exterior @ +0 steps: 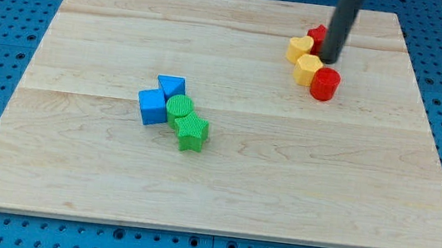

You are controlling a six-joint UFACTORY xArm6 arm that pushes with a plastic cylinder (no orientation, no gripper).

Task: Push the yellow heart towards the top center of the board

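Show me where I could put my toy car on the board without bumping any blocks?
The whole view's left side, left of the blue cube, is bare. So is the view's bottom right, below the red cylinder. It is crowded at the top right, where my tip sits among the yellow heart and its neighbours.

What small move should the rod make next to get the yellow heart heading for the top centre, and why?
Probably slide my tip leftward in the view against the yellow heart: the tip sits just right of it, in the cluster with the yellow block and red cylinder, and top centre lies to the left.
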